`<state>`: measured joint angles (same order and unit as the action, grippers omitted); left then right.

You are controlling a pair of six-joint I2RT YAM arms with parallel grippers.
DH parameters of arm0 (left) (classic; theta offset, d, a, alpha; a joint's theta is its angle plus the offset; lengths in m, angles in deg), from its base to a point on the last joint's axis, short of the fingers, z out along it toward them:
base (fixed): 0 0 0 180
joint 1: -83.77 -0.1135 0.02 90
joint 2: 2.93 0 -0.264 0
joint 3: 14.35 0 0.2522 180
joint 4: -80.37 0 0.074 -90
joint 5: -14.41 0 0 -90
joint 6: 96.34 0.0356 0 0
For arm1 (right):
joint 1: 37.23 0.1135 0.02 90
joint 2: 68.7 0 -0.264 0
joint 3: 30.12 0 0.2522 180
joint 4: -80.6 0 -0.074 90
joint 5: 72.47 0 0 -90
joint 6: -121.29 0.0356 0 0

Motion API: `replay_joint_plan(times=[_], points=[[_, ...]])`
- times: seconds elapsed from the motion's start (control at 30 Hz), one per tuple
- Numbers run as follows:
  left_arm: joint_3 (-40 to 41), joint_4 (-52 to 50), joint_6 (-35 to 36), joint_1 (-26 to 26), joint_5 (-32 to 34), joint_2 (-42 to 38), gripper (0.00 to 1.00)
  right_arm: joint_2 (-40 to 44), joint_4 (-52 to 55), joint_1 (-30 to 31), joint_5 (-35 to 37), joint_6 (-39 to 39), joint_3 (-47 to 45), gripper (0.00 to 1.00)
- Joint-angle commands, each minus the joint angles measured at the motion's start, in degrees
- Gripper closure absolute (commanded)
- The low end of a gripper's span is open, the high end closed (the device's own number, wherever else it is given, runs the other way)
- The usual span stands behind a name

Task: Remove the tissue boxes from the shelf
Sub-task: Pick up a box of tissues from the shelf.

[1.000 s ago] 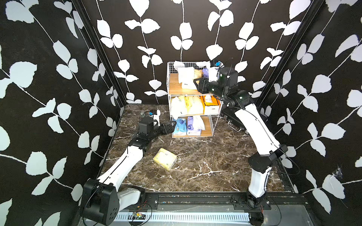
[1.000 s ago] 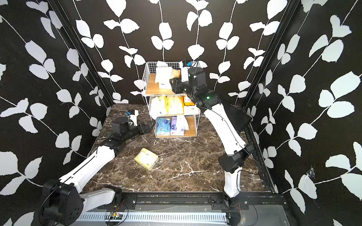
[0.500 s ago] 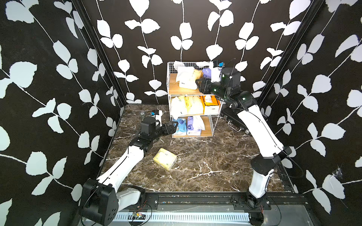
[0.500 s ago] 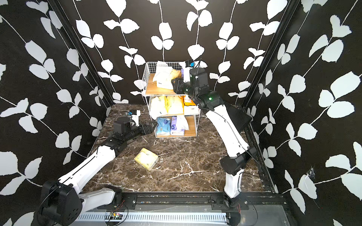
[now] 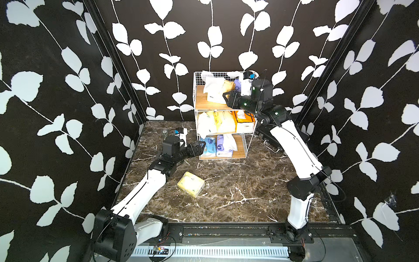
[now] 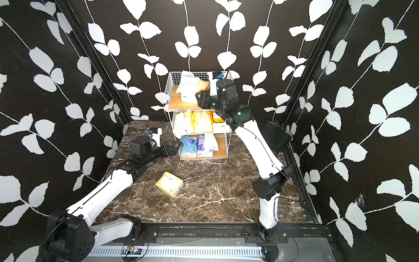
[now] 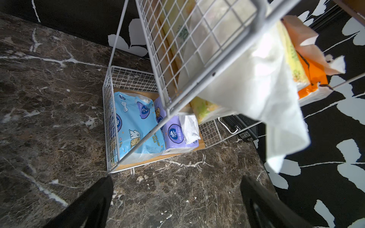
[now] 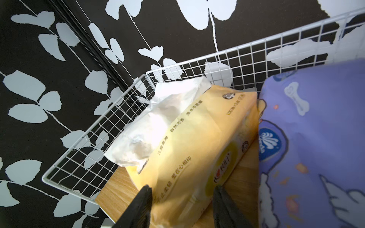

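The shelf (image 5: 195, 99) (image 6: 169, 99) stands at the back of the table. On its top tier my right gripper (image 5: 226, 99) (image 6: 199, 98) (image 8: 182, 195) is shut on a pale yellow tissue pack (image 5: 215, 93) (image 8: 193, 142), which lies tilted beside a lavender pack (image 8: 316, 138). The middle tier holds pale yellow packs (image 5: 217, 122) and an orange-and-white box (image 5: 244, 122). On the bottom tier lie a light blue pack (image 5: 209, 146) (image 7: 136, 126) and a lavender pack (image 7: 174, 134). My left gripper (image 5: 200, 146) (image 6: 175, 146) (image 7: 176, 185) stands open and empty, well above the table just in front of that tier.
Another pale yellow pack (image 5: 191, 183) (image 6: 169, 183) lies on the marble table in front of the shelf, right of my left arm. A flat black case (image 5: 272, 145) (image 7: 243, 126) sits on the table right of the shelf, behind my right arm. Dark walls close in on three sides.
My left gripper has stayed in front of the shelf's bottom tier. The right gripper has kept its hold on the yellow pack and has hardly shifted.
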<state>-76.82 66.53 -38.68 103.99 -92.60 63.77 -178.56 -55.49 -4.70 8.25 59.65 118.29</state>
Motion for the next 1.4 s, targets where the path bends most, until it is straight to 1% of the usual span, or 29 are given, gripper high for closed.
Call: replay_joint_plan(times=[0.0,0.1,0.17,0.3,0.37,0.43,0.53,0.6,0.73,0.8,0.93,0.97,1.0,1.03,1.07,1.1,1.2,1.3,1.37], points=[[0.2,-0.3,0.8,0.4,0.0,-2.5,0.01,-0.3,-3.6,0.4,-1.2,-0.1,0.5,0.5],[0.6,-0.8,0.9,0.5,0.4,-3.2,0.01,-0.1,-4.0,0.9,0.6,-1.1,-0.6,0.52],[0.8,-1.2,0.8,0.4,0.8,-3.7,0.01,-0.2,-4.6,0.9,0.4,-0.9,-1.3,0.56],[1.7,-1.3,0.1,0.4,1.0,-5.9,0.01,-0.6,-4.8,1.2,-1.0,-0.1,-0.3,0.72],[2.2,-1.7,0.0,0.4,1.3,-7.0,0.01,-0.5,-4.7,1.3,-1.7,-0.1,0.1,0.78],[2.3,-2.9,0.1,0.4,1.5,-8.2,0.01,-0.2,-4.0,1.4,-2.1,-0.1,0.3,0.88],[2.4,-4.0,0.0,0.4,1.9,-9.9,0.01,0.3,-2.4,1.4,-2.4,-0.5,0.3,0.97],[2.4,-4.6,-0.1,0.5,2.1,-10.8,0.01,0.8,-1.3,1.4,-2.7,-1.1,0.0,1.0],[2.5,-5.1,-0.8,0.6,2.5,-12.3,0.01,2.2,1.6,1.4,-2.7,-3.0,-0.2,1.0],[2.4,-5.4,-1.0,0.6,2.7,-12.8,0.01,3.0,3.3,1.4,-1.4,-4.0,-0.5,1.0],[2.6,-5.4,-1.9,0.7,4.2,-13.6,0.01,4.9,4.2,1.4,-0.7,-5.0,-2.4,1.0],[2.5,-5.5,-1.9,0.7,4.0,-13.7,0.01,5.3,4.2,1.4,-0.3,-5.0,-2.7,0.96],[2.3,-5.8,-2.1,0.7,3.8,-13.8,0.01,5.6,4.0,1.5,-0.2,-5.1,-2.6,0.85],[2.3,-5.8,-2.1,0.8,3.8,-14.1,0.01,5.7,3.6,1.4,0.0,-5.0,-2.6,0.69],[2.5,-5.8,-2.2,0.8,4.0,-14.3,0.01,6.0,3.1,1.4,0.3,-4.5,-2.8,0.61],[2.8,-5.8,-2.3,0.9,4.2,-14.7,0.01,6.1,2.5,1.4,0.3,-3.7,-2.9,0.57],[3.0,-6.7,-1.8,0.8,4.5,-15.4,0.01,6.0,2.2,1.4,1.4,-2.2,-2.5,0.52],[2.7,-8.4,-1.1,0.9,4.4,-16.3,0.01,5.1,2.2,1.4,3.2,-1.2,-1.9,0.49],[3.1,-8.9,-0.9,0.9,4.5,-17.1,0.01,3.8,2.4,1.5,3.2,-0.7,-0.8,0.48]])
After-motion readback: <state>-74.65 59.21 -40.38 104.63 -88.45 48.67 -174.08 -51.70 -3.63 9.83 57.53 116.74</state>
